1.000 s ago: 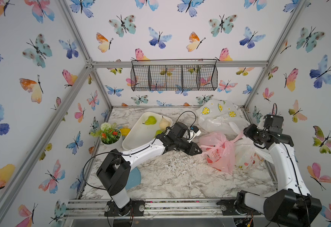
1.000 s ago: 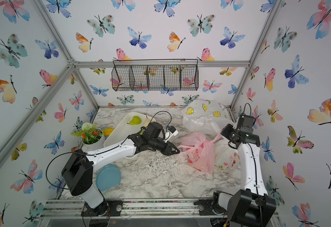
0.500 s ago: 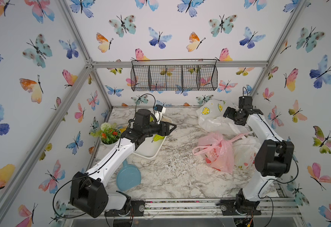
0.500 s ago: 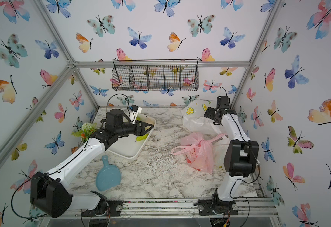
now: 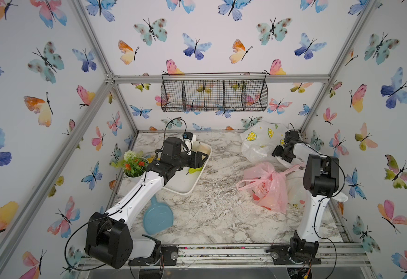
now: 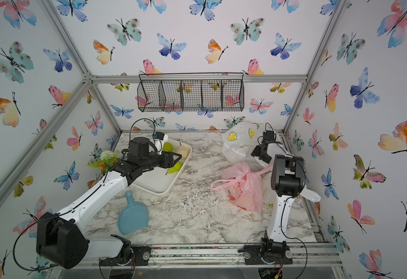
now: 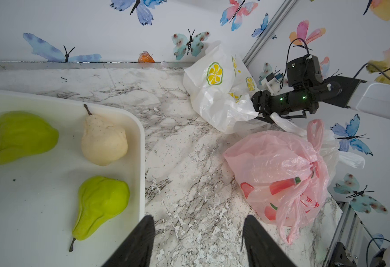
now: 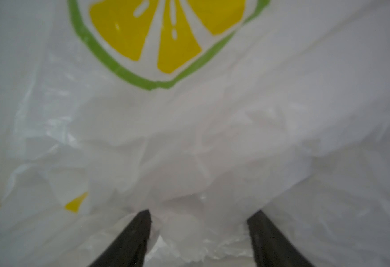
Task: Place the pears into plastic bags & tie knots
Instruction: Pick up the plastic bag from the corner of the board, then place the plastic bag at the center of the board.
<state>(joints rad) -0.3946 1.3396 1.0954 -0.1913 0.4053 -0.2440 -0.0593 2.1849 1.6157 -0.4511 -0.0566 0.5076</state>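
Illegible red lettering on knotted pink bag [image 5: 267,190], four o'clock. Jaws apart on left gripper [image 7: 198,219], empty; apart on right gripper [image 8: 197,213], against lemon-print bag [image 8: 189,143].

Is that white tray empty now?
No, the tray holds a cream pear and two green pears.

the lemon bag [image 7: 214,97] is looking like thin, crinkly plastic, shining a little on its folds. the pink bag [image 7: 279,166] is showing see-through, wrinkly plastic too. the white tray [image 7: 140,143] is looking smooth and a bit glossy. the green pear [image 7: 101,201] is looking matt and dented. the cream pear [image 7: 103,141] is showing tiny specks. the table top [image 5: 217,217] is looking like marble with rough, flaky patches. the basket [image 5: 204,96] is showing black wire mesh. the frame bar [image 5: 137,79] is looking like dull grey metal.
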